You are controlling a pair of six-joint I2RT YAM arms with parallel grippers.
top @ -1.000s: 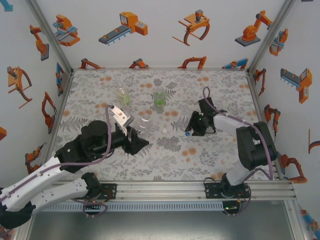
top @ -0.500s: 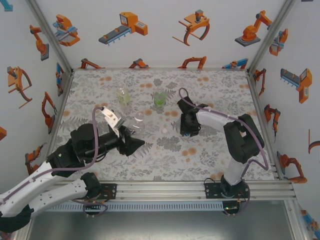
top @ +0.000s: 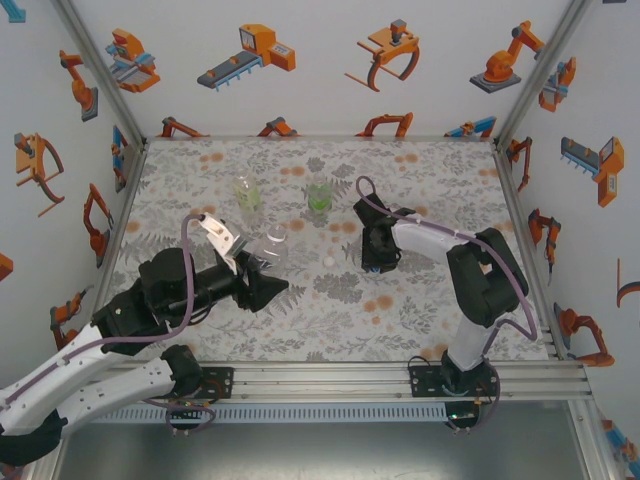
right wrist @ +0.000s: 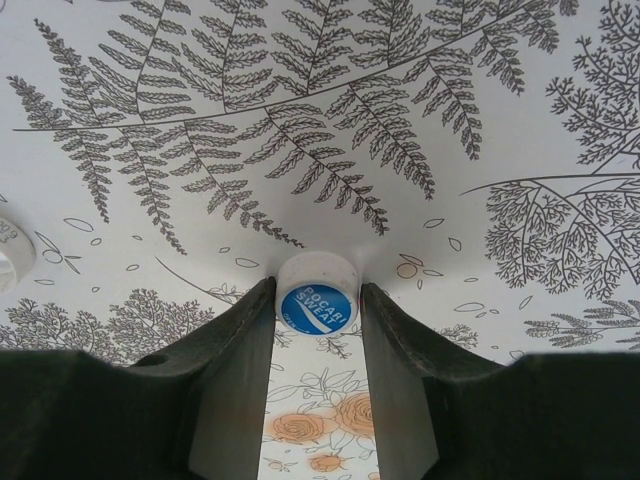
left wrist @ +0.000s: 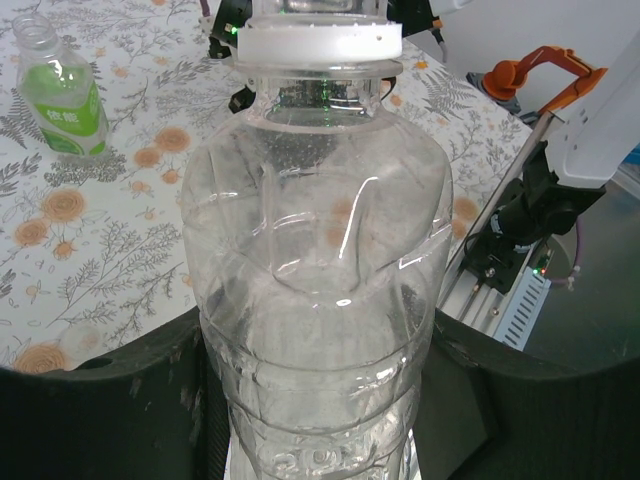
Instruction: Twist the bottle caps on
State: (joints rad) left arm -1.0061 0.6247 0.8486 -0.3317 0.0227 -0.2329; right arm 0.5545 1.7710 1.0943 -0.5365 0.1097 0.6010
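My left gripper (top: 258, 272) is shut on the lower part of the colourless bottle (top: 272, 243), which tilts up off the table. In the left wrist view this bottle (left wrist: 318, 260) stands between the fingers, its open neck with a white ring at the top. My right gripper (top: 372, 262) is down on the table at centre right. Its fingertips stand on both sides of the blue-topped cap (right wrist: 317, 305), which lies flat on the cloth. A white cap (top: 328, 261) lies loose between the two grippers. The yellowish bottle (top: 247, 192) and the green bottle (top: 319, 197) stand upright and uncapped further back.
A floral cloth (top: 430, 180) covers the table, with white patterned walls on three sides. The green bottle (left wrist: 62, 95) appears far left in the left wrist view. Part of another cap (right wrist: 10, 255) lies at the left edge of the right wrist view.
My right gripper shifted slightly, turned at the blue-topped cap and narrowed its fingers around it. The left arm drew the colourless bottle back slightly.
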